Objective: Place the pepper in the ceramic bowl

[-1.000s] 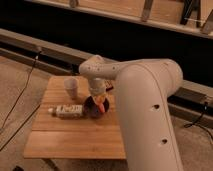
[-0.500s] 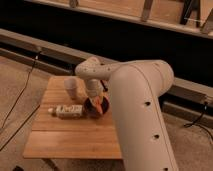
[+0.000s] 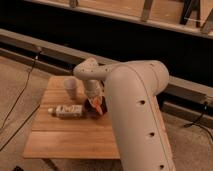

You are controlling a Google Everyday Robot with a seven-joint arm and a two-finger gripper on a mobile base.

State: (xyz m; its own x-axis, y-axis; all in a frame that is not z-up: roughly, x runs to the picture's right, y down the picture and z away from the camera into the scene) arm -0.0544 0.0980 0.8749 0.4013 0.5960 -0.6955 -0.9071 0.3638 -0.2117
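Wooden worktop (image 3: 70, 140) near its right edge: the gripper (image 3: 95, 100) has lowered over the ceramic bowl (image 3: 96, 107), jaw state untellable, the orange pepper (image 3: 98, 106) now at the bowl, suggesting release is underway.

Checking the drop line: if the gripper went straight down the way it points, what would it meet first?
Most likely the ceramic bowl right beneath the gripper, with the pepper at its tip; depth is unclear.

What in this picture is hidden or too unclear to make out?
- Gripper, low over the table: too small and dark in the camera view to tell how it stands.
- Bowl: mostly hidden behind the big white arm.
- Pepper: only an orange bit shows by the gripper; held or released is unclear.
- Lying bottle: label too blurred to read.
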